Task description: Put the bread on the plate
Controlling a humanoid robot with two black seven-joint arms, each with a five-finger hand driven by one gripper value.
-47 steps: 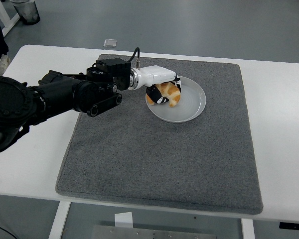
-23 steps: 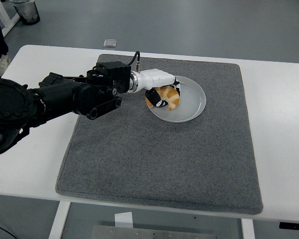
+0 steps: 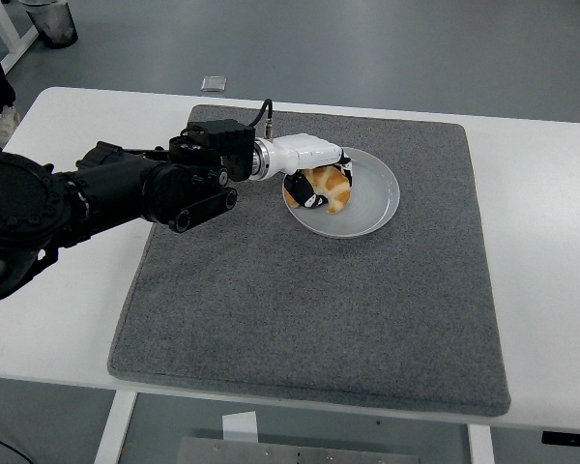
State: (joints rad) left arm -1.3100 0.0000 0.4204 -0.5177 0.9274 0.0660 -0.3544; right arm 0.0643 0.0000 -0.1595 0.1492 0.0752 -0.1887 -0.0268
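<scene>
A golden-brown piece of bread [image 3: 331,189] lies on the left half of a round white plate [image 3: 377,198], which sits on the grey mat toward its far middle. My left hand [image 3: 314,184], white-backed with black fingers, reaches in from the left over the plate's left rim. Its fingers are curled around the bread, which looks to rest on the plate's surface. Part of the bread is hidden under the hand. My right arm does not show.
A large grey mat [image 3: 319,319] covers the middle of the white table [image 3: 541,242]. My black left arm [image 3: 126,188] lies across the mat's far left corner. On the floor beyond the table are a small grey square [image 3: 214,83] and a dark bin [image 3: 50,19].
The hand and bread have sunk a little and shifted slightly further onto the plate. The fingers are starting to open around the bread.
</scene>
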